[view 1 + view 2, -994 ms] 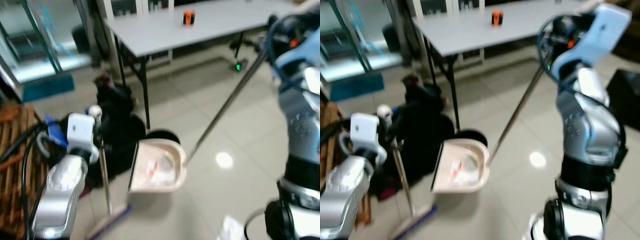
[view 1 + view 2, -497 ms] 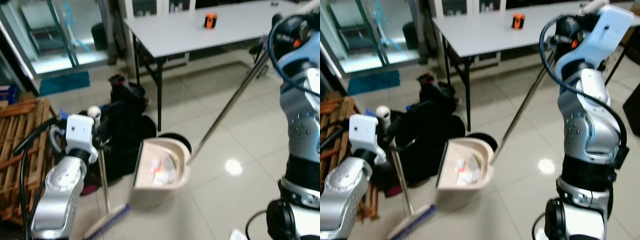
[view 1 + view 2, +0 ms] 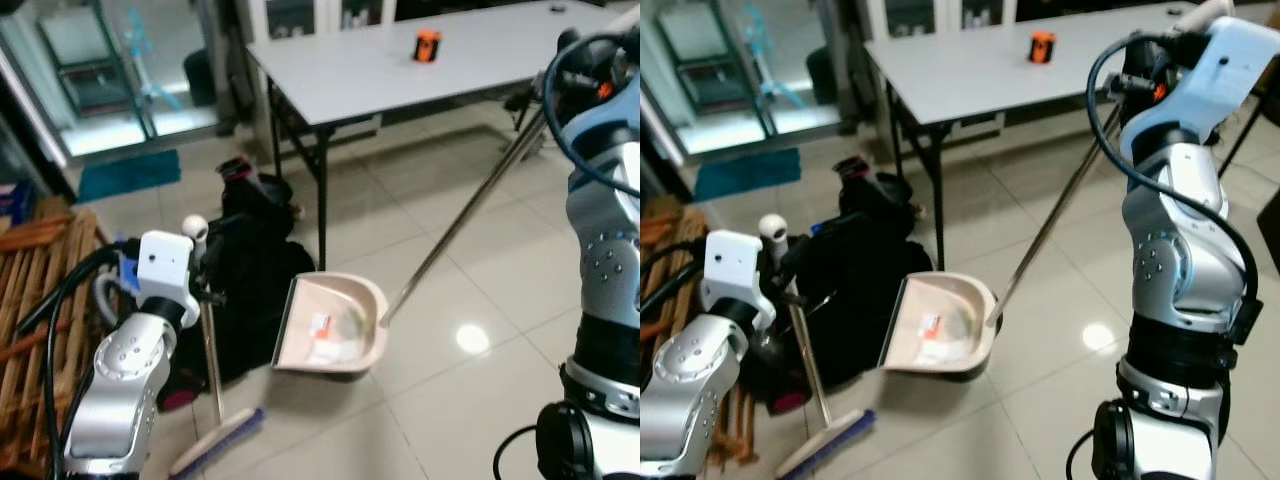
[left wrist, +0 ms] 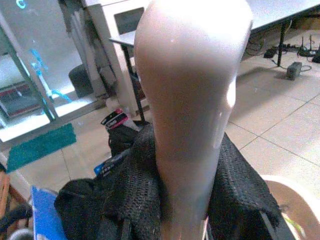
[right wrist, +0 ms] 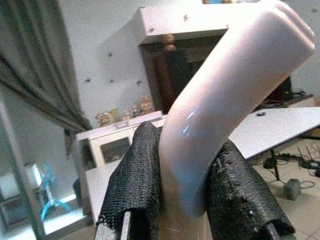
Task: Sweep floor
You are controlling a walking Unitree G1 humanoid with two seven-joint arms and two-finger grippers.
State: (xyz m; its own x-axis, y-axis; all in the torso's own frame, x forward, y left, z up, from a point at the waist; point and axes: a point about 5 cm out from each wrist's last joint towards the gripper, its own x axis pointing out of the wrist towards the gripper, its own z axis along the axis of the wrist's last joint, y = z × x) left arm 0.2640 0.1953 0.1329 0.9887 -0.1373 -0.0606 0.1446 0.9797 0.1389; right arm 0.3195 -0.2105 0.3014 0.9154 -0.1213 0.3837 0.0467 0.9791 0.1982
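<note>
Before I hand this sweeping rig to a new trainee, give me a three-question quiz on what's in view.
1. True or false: the dustpan is empty.
2. Which gripper holds the broom handle?
A. left
B. right
3. Fill in: the orange object stands on the ____.

Key:
1. False; litter lies in it.
2. A; the left gripper clamps it, while the right gripper holds the dustpan handle.
3. Table.
</note>
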